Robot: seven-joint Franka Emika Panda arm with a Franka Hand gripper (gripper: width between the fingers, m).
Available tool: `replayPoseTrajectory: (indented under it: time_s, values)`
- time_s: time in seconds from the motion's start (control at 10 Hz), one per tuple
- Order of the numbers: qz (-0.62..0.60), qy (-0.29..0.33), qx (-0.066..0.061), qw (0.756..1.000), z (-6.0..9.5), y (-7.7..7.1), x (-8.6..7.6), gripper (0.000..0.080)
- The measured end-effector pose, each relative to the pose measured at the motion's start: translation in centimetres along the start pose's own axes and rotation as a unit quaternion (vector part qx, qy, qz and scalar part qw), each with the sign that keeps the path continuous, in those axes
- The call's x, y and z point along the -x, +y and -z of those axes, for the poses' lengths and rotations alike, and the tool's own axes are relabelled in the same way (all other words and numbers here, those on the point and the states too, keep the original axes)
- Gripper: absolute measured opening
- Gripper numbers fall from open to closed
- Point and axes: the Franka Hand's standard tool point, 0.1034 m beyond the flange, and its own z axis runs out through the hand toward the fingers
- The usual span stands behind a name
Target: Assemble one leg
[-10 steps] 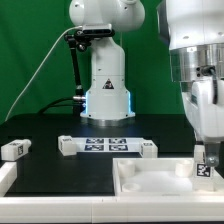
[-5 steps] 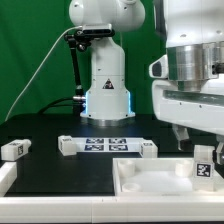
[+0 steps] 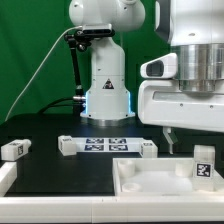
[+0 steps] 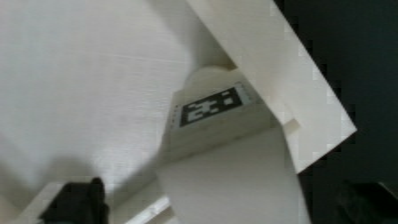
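Note:
A leg [image 3: 203, 166], a short white block with a black-and-white tag, stands upright in the near right corner of the large white panel [image 3: 140, 178]. My gripper [image 3: 196, 148] hangs over it with the jaws open. One finger [image 3: 168, 141] is clear of the leg on the exterior view's left; the other is hidden. In the wrist view the leg [image 4: 222, 160] fills the space between the jaws of the gripper [image 4: 222, 208], tag showing. A dark finger [image 4: 80, 200] stands apart from it, and the panel [image 4: 89, 90] lies behind.
The marker board [image 3: 105, 145] lies mid-table, with a white leg at each end [image 3: 67, 146] [image 3: 147, 149]. Another leg [image 3: 12, 149] lies at the far left. The robot base [image 3: 106, 90] stands behind. A white rim [image 3: 6, 176] edges the table at the front left.
My hand has turned about a quarter turn over the leg and now shows its broad side. The leg's tag still faces the same way, and a finger now stands clear of it.

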Motion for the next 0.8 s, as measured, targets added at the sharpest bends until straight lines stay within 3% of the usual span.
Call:
replayPoseTrajectory:
  time_s: [0.3,0.5,0.7,0.8]
  values:
    - [0.121,0.015,-0.008,0.993,-0.08,-0.60,0.06,0.0649]
    - [0.135,0.015,-0.007,0.991,-0.09,-0.45,-0.09,0.0649]
    - [0.135,0.015,-0.007,0.991,-0.11,-0.44,-0.09,0.0421]
    - [0.135,0.015,-0.007,0.991,-0.11,-0.43,-0.10,0.0421]
